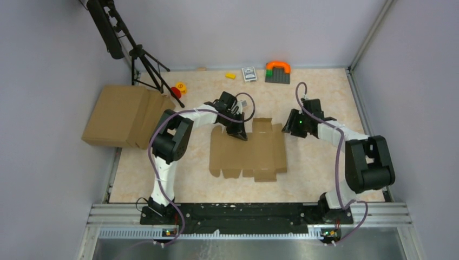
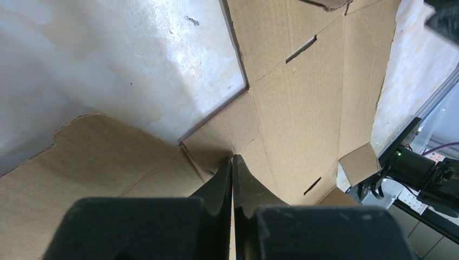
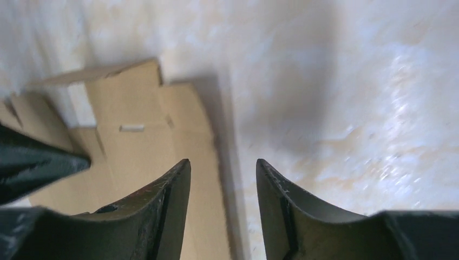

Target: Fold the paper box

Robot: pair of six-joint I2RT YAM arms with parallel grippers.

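Top external view: one paper box [image 1: 249, 154] lies flat and unfolded at the middle of the table [image 1: 319, 168]. Its long axis runs left to right across the frame, and its flaps point toward the upper and lower edges. The left gripper [image 1: 240, 134] is on the box's upper left part. The right gripper [image 1: 287, 125] is just beside its upper right corner. One large cardboard [image 1: 122, 116] box sits at the left of the frame, with one tripod [image 1: 146, 59] above it.

Left wrist view: the left gripper [image 2: 233, 160] has its fingers pressed together. The tips touch a crease of the paper box [image 2: 303, 108], which spreads from lower left to upper right.

Right wrist view: the right gripper [image 3: 223, 162] has its fingers apart and grips nothing. It is above the edge of the paper box [image 3: 141, 141], which fills the lower left. Bare table [image 3: 352, 108] fills the right.
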